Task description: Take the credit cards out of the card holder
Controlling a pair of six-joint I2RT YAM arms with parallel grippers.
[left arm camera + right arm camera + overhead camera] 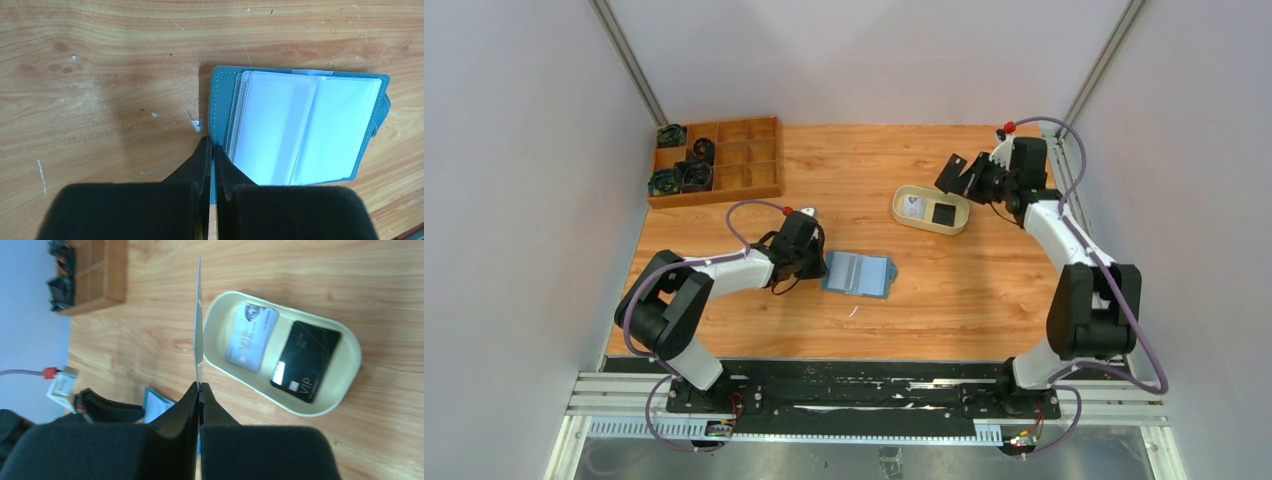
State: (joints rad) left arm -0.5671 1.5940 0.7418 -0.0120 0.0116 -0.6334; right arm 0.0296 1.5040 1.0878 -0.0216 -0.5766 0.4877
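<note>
The teal-blue card holder (857,273) lies open on the table, its pale striped slots facing up. In the left wrist view the card holder (300,125) shows clear sleeves. My left gripper (212,147) is shut on its left cover edge, also seen in the top view (820,266). My right gripper (969,178) is shut on a dark credit card (951,172), held above the far end of the cream tray (899,212). In the right wrist view the card (198,315) is edge-on in the gripper (199,386). A silver card (251,336) and a black card (306,361) lie in the tray (352,347).
A wooden compartment box (717,160) with dark coiled items stands at the back left, also in the right wrist view (95,275). Grey walls close in the table on three sides. The arm bases sit on a black rail (854,385) at the near edge.
</note>
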